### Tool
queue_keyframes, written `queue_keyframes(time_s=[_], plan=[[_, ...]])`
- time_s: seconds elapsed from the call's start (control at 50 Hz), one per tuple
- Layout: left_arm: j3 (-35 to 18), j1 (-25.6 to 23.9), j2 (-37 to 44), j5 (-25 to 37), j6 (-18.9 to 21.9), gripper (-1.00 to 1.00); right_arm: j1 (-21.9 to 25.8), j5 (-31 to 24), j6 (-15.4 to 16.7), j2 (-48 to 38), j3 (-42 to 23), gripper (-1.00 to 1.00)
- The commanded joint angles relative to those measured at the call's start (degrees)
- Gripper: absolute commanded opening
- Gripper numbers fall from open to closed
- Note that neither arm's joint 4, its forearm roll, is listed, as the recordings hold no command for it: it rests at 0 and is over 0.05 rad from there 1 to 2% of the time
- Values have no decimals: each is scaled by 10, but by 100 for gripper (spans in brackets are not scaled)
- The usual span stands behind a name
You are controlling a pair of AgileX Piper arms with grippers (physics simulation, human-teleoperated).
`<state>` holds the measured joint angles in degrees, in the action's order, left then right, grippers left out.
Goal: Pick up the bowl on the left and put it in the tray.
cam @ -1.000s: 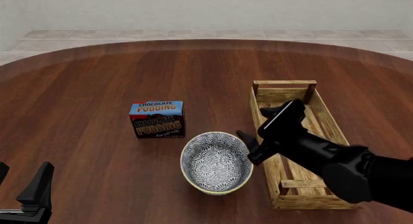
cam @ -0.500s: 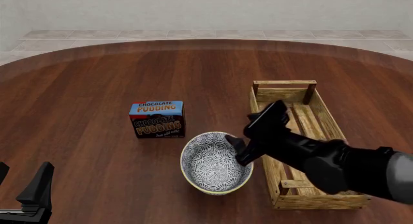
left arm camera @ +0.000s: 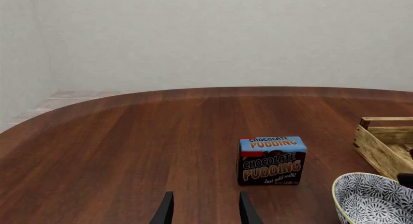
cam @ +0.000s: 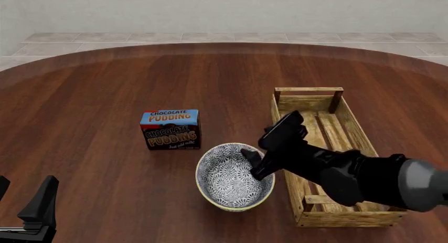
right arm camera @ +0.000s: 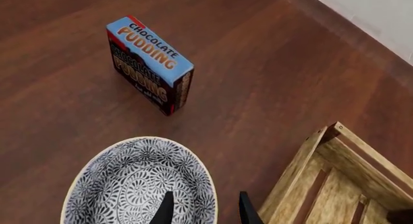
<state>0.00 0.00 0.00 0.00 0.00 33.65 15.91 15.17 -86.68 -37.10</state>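
Note:
The bowl [cam: 234, 176], patterned blue-grey and white inside with a cream rim, sits on the table just left of the tray [cam: 309, 90], a long light-wood slatted crate. My right gripper [cam: 252, 164] is open and hangs over the bowl's right rim. In the right wrist view one finger is over the inside of the bowl [right arm camera: 135, 183] and the other is outside it, toward the tray [right arm camera: 335, 171], with the right gripper [right arm camera: 205, 212] empty. My left gripper [cam: 21, 201] rests open at the near left corner, far from the bowl [left arm camera: 374, 202].
A chocolate pudding box [cam: 170, 129] stands upright just beyond and left of the bowl. It also shows ahead of the left gripper [left arm camera: 205, 212] as a blue and brown box [left arm camera: 271, 160]. The round brown table [cam: 105, 85] ends at a tiled floor.
My right gripper has moved left and down, from above the tray's left wall to the bowl's right rim. The left arm, bowl and box have not moved.

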Motion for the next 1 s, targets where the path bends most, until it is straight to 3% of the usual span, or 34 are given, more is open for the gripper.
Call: queue_keyframes(time_s=[0.02, 1.0], plan=[[0, 0, 0, 0, 0, 100, 1, 6, -4, -24, -5, 100], [0, 0, 0, 0, 0, 100, -14, 15, -9, -60, -23, 100]])
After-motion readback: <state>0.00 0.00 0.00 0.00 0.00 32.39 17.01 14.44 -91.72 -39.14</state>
